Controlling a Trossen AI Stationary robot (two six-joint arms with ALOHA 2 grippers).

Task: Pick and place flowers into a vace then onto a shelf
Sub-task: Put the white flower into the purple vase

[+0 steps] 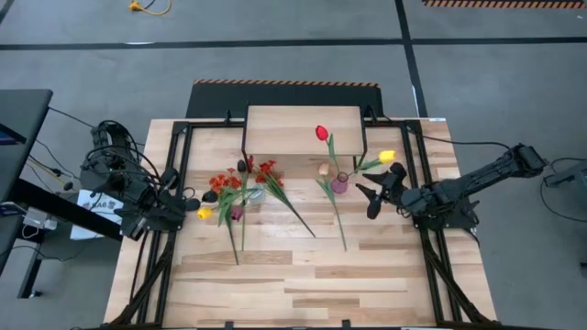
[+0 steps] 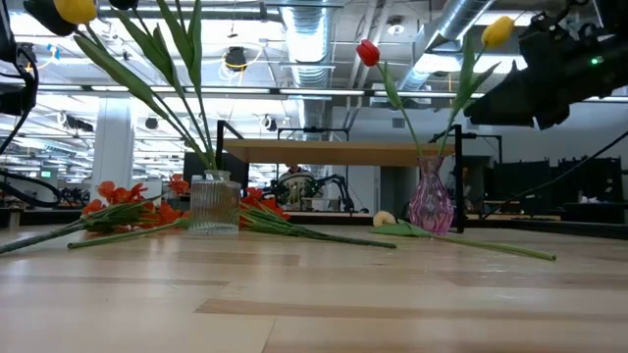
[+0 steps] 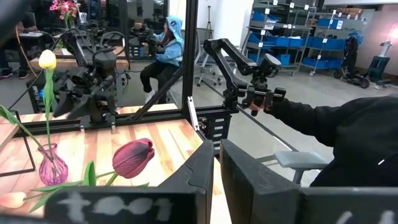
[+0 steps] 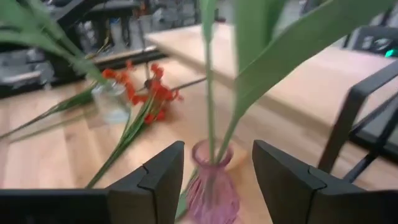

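Note:
A pink glass vase (image 1: 339,184) (image 2: 430,202) stands in front of the shelf (image 1: 303,128) and holds a red tulip (image 1: 322,133) and a yellow tulip (image 1: 387,156). My right gripper (image 1: 369,200) hovers open to the vase's right, pointing at it. In its wrist view the vase (image 4: 212,186) shows beyond the gap between the fingers, untouched. A clear ribbed vase (image 2: 214,203) further left holds a yellow tulip (image 1: 204,213) and a dark maroon one (image 3: 132,158). Red-orange sprays (image 1: 231,181) and a cream tulip (image 1: 323,170) lie on the table. My left gripper (image 1: 186,205) waits shut beside the clear vase's flowers.
Long green stems (image 1: 295,218) lie flat across the middle of the table. Black frame bars (image 1: 180,156) run along both sides of it. A person in dark sleeves (image 3: 348,137) operates a small arm beyond the table. Bare wood (image 1: 303,284) spreads toward the near edge.

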